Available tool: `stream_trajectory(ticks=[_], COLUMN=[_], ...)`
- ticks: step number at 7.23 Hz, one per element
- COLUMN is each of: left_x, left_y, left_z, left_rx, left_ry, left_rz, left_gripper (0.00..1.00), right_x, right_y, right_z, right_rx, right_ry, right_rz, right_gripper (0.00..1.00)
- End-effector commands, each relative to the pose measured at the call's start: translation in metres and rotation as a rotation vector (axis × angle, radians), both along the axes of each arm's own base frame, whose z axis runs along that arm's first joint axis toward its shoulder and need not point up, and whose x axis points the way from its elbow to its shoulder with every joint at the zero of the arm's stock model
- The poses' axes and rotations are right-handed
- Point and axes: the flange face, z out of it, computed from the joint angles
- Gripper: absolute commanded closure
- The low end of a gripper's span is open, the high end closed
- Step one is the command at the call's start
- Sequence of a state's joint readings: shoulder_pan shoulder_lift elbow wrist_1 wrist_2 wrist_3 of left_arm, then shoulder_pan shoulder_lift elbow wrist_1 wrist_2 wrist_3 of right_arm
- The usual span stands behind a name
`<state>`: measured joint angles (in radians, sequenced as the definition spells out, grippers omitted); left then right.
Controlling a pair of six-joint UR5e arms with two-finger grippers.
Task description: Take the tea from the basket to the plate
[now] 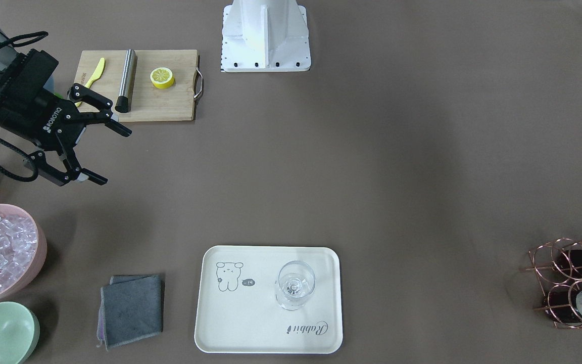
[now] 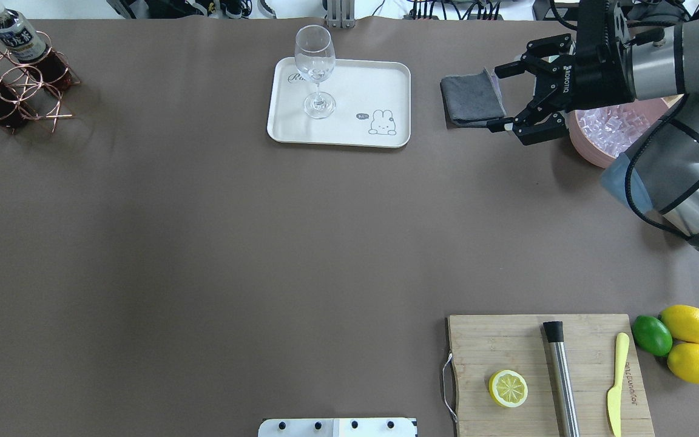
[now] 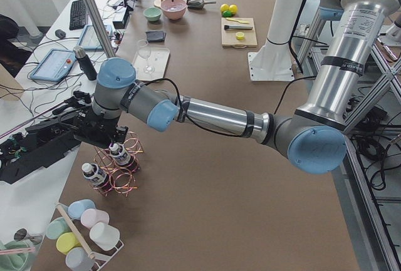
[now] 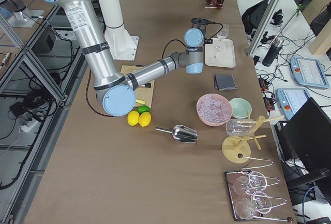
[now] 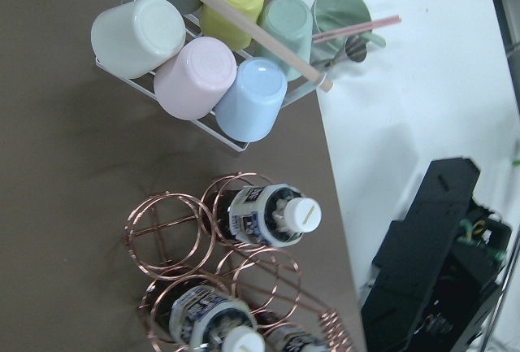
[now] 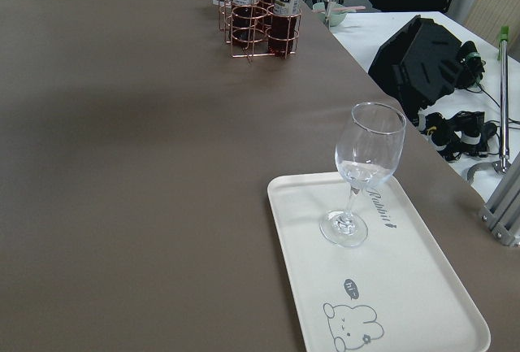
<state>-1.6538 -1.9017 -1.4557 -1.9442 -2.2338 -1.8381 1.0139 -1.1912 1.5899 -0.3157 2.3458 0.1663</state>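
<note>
Tea (image 5: 268,215) not yet out of basket (image 6: 252,39), plate (image 2: 361,85) waiting.
Nearest, left gripper (image 3: 108,138) poised above the basket, grip impossible to judge from this side view; tea upright in its ring cell, apparently untouched. Farther on, plate bearing only a wine glass (image 2: 315,67). Farthest, right gripper (image 2: 498,99) spread wide, empty. Whole transfer left to do.

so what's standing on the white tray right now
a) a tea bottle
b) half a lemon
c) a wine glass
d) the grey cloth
c: a clear wine glass stands upright on the tray, and nothing else is on it; the tea bottles sit in the wire basket.
</note>
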Motion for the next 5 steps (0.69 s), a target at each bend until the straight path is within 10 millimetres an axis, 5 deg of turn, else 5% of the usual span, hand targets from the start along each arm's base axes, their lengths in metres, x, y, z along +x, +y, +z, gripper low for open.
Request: stream_trajectory(ticks=[1,3,5], left_x=[0.062,0.085,0.102], left_y=[-0.034,-0.053,-0.056], left_z=[0.008,-0.011,-0.006], left_rx=[-0.055,-0.069,-0.053], left_ry=[0.010,0.018,0.018], left_rz=[-0.143,-0.193,-0.168], left_gripper=[0.03,0.06,0.09], right_x=[-0.007,-0.001,-0.029], right_y=[0.008,0.015,0.033], right_z=[-0.005,0.002,0.017], right_rx=[0.045,0.050,0.123], right_ry=[-0.105,-0.192,-0.280], right_rz=[0.008,0.044,0.021], right_gripper=[0.02,0.02,0.02])
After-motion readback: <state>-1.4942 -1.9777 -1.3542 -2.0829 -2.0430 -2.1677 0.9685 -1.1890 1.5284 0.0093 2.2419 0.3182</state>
